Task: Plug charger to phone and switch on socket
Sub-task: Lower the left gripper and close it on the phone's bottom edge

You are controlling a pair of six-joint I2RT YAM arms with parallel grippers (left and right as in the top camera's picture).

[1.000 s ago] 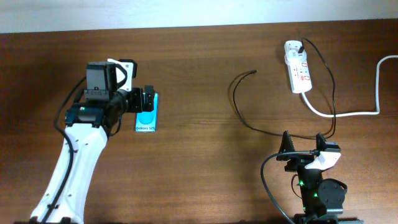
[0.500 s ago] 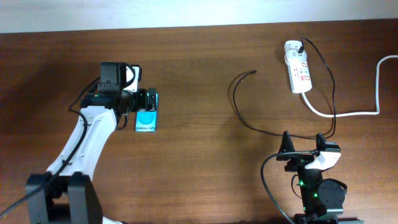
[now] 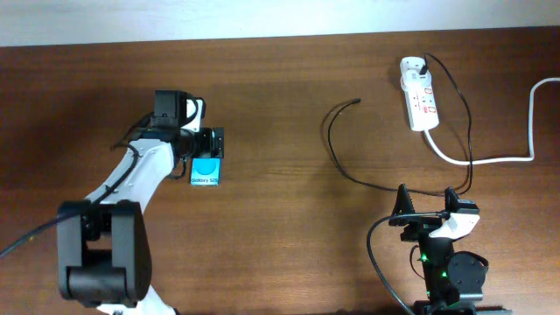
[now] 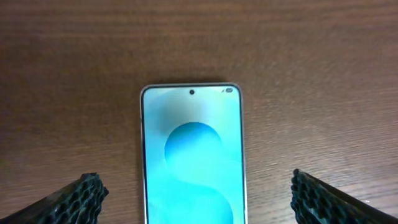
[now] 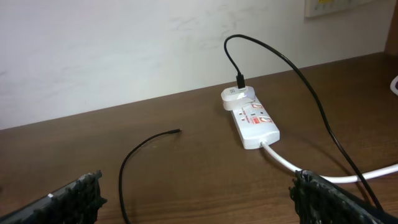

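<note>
The phone (image 3: pixel 206 171), with a cyan-blue screen, lies flat on the wooden table at the left. It fills the middle of the left wrist view (image 4: pixel 191 149). My left gripper (image 3: pixel 207 143) is open and hovers over the phone's far end, one finger on each side (image 4: pixel 199 202), not touching it. The charger (image 3: pixel 333 140) is a thin black cable, and its plug tip (image 3: pixel 357 101) lies loose at mid-table (image 5: pixel 177 131). The socket (image 3: pixel 421 98) lies at the far right (image 5: pixel 252 121). My right gripper (image 3: pixel 428 210) is open and empty near the front edge (image 5: pixel 199 202).
A thick white cord (image 3: pixel 490 160) runs from the socket to the right edge (image 5: pixel 292 165). A white adapter (image 3: pixel 411 66) sits in the socket's far end with the black cable coming out of it. A white wall stands behind the table (image 5: pixel 124 50).
My left arm has swung, and its wrist has shifted right, closer to the phone. The gripper stays open over the phone. The right arm, cable and socket have not moved.
</note>
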